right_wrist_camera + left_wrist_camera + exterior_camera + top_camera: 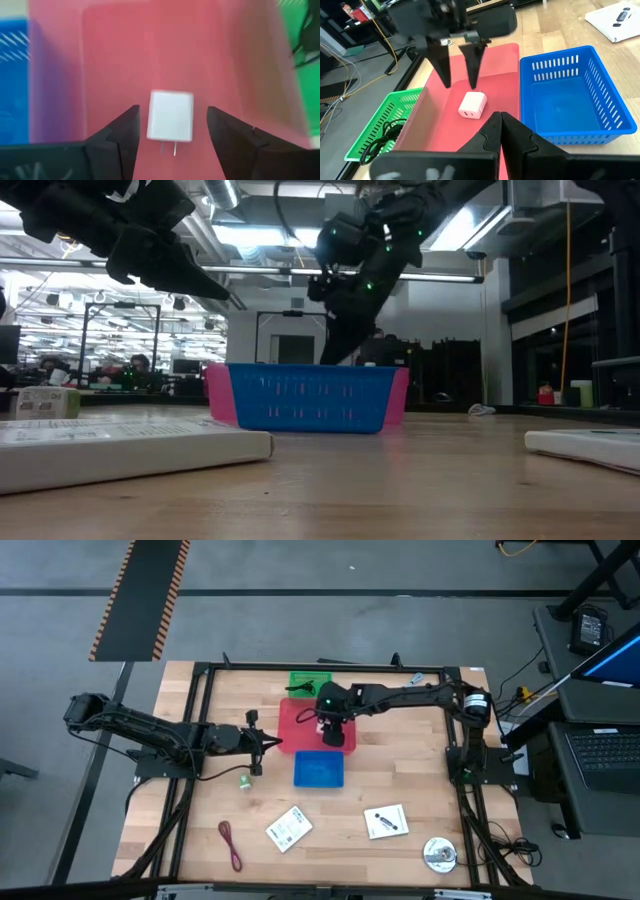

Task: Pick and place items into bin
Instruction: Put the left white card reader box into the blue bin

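Lying flat on the floor of the red bin [427, 120]: a white plug-in charger [472, 105], prongs out, loose between the spread fingers of the right gripper [172, 125] poised just above, touching neither. Possible trouble from here: fingers closing off-centre and pushing the charger sideways, or clipping the prongs and tipping it, or the smooth casing slipping out on the lift. Off beside the bin, left gripper [268, 744] waiting, fingers pressed together, near enough to foul a wide swing toward the blue basket [600, 85].
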`<state>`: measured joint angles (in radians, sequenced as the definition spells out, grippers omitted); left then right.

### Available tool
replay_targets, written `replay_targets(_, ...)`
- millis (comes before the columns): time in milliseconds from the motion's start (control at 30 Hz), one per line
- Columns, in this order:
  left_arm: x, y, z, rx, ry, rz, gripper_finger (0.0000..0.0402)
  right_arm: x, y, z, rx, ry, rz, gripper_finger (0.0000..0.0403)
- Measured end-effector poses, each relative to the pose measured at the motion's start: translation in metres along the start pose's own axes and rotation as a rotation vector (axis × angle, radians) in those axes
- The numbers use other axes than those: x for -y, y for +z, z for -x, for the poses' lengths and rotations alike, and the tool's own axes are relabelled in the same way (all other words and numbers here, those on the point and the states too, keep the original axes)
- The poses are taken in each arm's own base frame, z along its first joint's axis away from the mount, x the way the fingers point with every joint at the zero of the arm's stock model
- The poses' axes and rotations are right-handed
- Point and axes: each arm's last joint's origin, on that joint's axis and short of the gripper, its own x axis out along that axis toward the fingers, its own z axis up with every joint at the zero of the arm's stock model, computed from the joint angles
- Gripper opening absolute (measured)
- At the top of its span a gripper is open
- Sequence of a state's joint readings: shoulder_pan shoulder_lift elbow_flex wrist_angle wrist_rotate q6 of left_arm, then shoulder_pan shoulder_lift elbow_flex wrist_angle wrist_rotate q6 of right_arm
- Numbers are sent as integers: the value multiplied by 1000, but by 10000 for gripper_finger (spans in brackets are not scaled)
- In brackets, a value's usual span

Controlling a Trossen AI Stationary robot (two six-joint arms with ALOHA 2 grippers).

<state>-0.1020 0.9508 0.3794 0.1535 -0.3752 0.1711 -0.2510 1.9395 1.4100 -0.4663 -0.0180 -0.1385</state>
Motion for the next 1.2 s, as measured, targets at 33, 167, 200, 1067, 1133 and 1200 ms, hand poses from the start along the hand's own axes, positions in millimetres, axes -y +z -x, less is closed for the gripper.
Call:
replay_targets(33,0,0,0,0,0,0,2,-1,2,5,-3,-3,3,194)
replay_targets(167,0,0,0,-5,0,-4,4,-9,7,22,-2,-20,19,167)
replay_targets(200,0,0,0,-6,1,-15,5,-13,8,28,8,-17,23,158)
replay_targets(1067,1,1,0,18,-41,-6,2,-110,-26,71,72,-21,36,36)
replay_targets(1133,2,2,0,25,-60,5,2,-113,-36,72,112,-19,8,34)
replay_targets(1200,2,3,0,38,-71,12,3,-114,-48,75,148,-14,-11,33)
